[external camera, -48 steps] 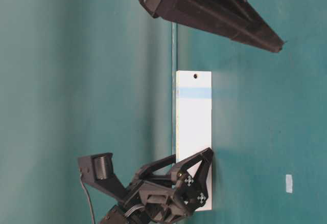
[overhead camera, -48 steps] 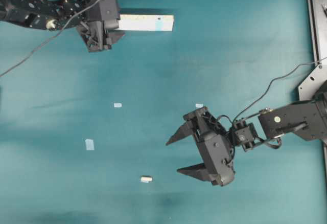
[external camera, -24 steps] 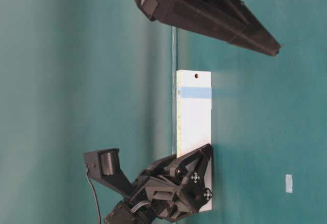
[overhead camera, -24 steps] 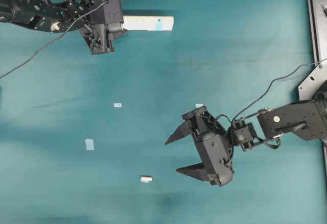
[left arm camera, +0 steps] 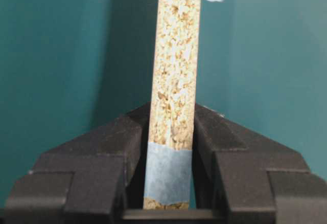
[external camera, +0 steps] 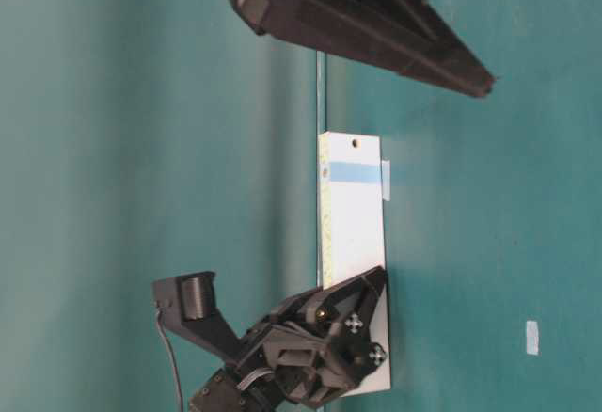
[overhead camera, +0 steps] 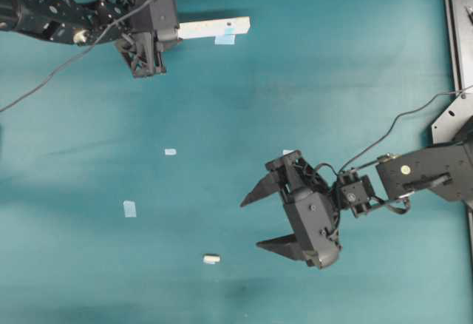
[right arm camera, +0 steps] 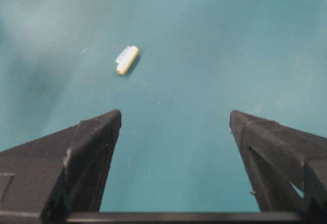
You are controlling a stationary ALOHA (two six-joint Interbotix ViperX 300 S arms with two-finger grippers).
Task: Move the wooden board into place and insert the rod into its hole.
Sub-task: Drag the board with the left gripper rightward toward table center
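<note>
The wooden board [overhead camera: 214, 27] is a pale strip at the top of the overhead view, tilted up off the cloth with its bluish taped end to the right. My left gripper [overhead camera: 174, 34] is shut on its left end. In the left wrist view both fingers press the board's [left arm camera: 176, 55] speckled edge, with the gripper [left arm camera: 171, 116] tight around it. From table level the board [external camera: 353, 214] shows a small hole at its far end. The rod [overhead camera: 212, 259] lies on the cloth at lower centre. My right gripper [overhead camera: 250, 225] hovers open just right of it. The rod [right arm camera: 127, 60] lies ahead of the gripper [right arm camera: 173, 114], to its left.
Small pale-blue tape squares lie on the teal cloth: one [overhead camera: 171, 152] at centre left, one [overhead camera: 130, 208] lower left, one [overhead camera: 287, 152] by the right arm. Another tape piece lies on the cloth beside the board. A dark frame [overhead camera: 454, 43] lines the right edge.
My left gripper closed on the board's left end and tipped the board up off the cloth, so it shows narrower from above. The right gripper has barely moved.
</note>
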